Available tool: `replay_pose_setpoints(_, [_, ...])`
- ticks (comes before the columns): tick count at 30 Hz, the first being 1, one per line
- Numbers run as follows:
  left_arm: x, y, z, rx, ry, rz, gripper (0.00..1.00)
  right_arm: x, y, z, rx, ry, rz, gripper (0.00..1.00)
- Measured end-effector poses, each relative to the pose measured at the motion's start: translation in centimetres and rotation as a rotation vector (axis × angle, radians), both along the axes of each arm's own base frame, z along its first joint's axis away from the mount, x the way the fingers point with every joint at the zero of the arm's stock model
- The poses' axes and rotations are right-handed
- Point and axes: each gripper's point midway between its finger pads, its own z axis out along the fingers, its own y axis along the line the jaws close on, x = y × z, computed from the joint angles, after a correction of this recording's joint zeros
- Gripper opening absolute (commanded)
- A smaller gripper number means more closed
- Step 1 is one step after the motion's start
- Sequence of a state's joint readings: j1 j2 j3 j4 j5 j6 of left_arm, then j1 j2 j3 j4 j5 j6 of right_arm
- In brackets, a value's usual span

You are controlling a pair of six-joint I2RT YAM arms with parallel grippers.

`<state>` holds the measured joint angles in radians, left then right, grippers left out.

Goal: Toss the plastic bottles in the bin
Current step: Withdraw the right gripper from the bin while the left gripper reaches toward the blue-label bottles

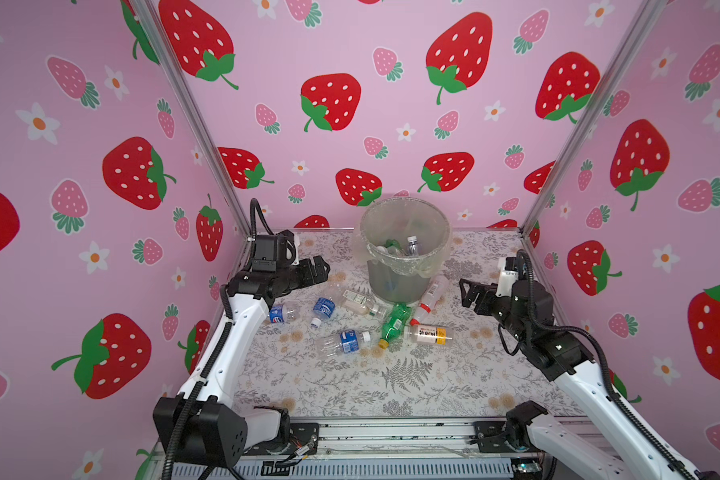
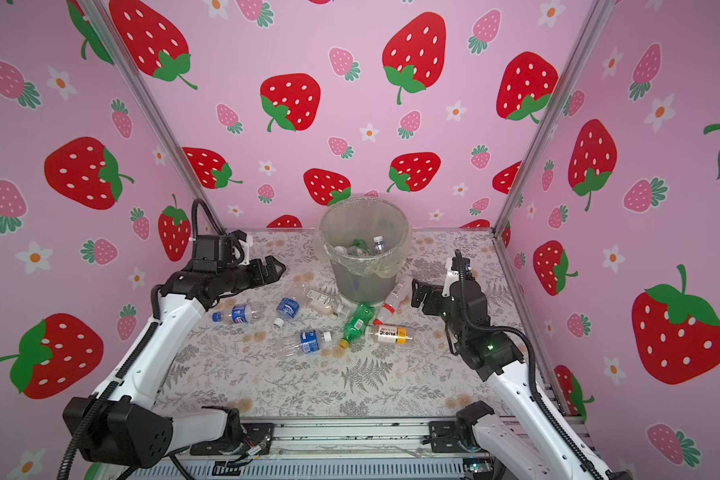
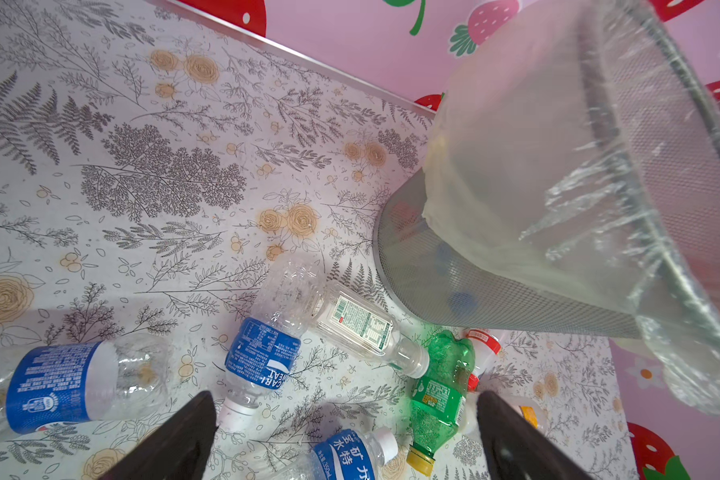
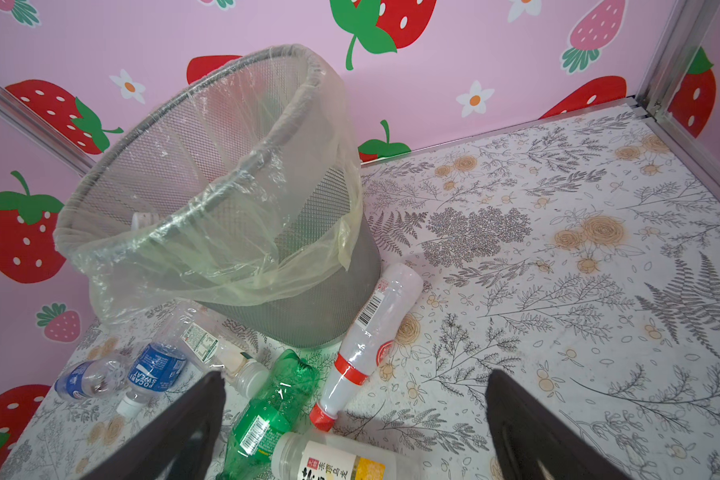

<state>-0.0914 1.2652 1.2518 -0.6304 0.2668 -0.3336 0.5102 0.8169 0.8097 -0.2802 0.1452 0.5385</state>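
The grey mesh bin (image 1: 395, 286) (image 2: 362, 286) with a clear liner stands at the back middle, with several bottles inside. Several plastic bottles lie in front of it: a green one (image 1: 393, 322) (image 4: 267, 407), a whitish red-capped one (image 1: 429, 299) (image 4: 371, 332), a yellow-labelled one (image 1: 429, 334), and blue-labelled clear ones (image 1: 346, 341) (image 3: 267, 357). My left gripper (image 1: 319, 268) (image 3: 346, 399) hovers open to the left of the bin, above the bottles. My right gripper (image 1: 463, 293) (image 4: 356, 374) hangs open to the right of the bin. Both hold nothing.
Another blue-labelled bottle (image 1: 281, 313) lies close to the left arm. A clear white-labelled bottle (image 3: 358, 324) lies against the bin's base. Pink strawberry walls with metal posts (image 1: 192, 108) enclose the floral table (image 1: 350, 390) on three sides.
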Motion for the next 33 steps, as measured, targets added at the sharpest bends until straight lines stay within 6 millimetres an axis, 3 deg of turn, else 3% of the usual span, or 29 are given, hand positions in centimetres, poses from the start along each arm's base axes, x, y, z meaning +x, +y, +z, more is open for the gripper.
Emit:
replay_pose_setpoints(6, [-1.2,-0.4,0.0,0.041,-0.007,-0.067,0.99,-0.2,0.2,-2.1,-0.059,0.043,0.036,0.99])
replay_pose_setpoints(14, [-4.7,-4.2,-2.8,0.152,0.065,-0.273,0.99,-0.6,1.0,-5.2,-0.097,0.102,0.105,0.99])
replay_pose_setpoints(17, [-5.6,-5.3,-3.9,0.214,0.085,-0.331,0.99,-0.7,1.3,-5.3,-0.100,0.101,0.122,0.99])
replay_pose_setpoints(27, [-6.7,-4.2,-8.1,0.382,0.209,-0.312,0.99,-1.0,1.3,-6.0,-0.118,0.104,0.143,0.99])
replay_pose_setpoints(33, [-7.7,-5.6,-9.6,0.438,0.241,-0.382,0.99,-1.3,1.2,-5.8,-0.116,0.094,0.144,0.99])
